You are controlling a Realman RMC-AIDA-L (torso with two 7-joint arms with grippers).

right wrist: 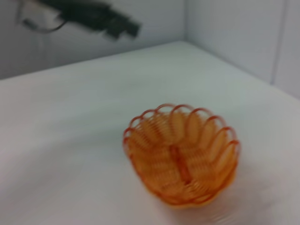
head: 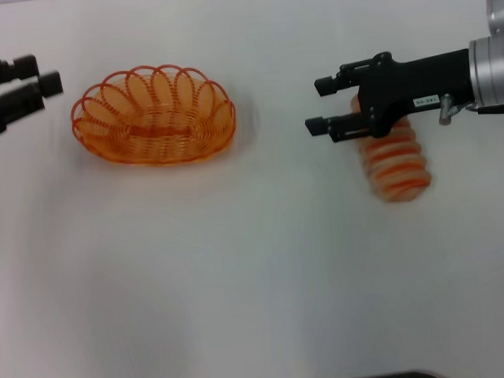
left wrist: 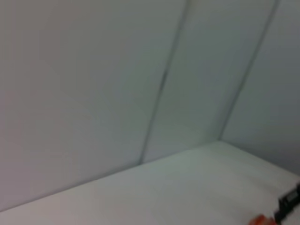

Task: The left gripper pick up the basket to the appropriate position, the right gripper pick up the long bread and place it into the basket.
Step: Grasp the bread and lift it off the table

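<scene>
Black fingers of the right gripper (head: pixel 319 105) stand apart, hovering above the far end of the long bread (head: pixel 395 164), which lies on the tabletop (head: pixel 256 281) toward its right edge; the jaws hold nothing, seemingly lined up for a grasp. The left gripper (head: pixel 39 71), fingers parted too, moves near the left edge, just beside the basket (head: pixel 153 115) but not touching it. The empty orange basket sits left of centre, toward the far edge. The tabletop is plain white; pale panelled walls meet in a corner behind it.
</scene>
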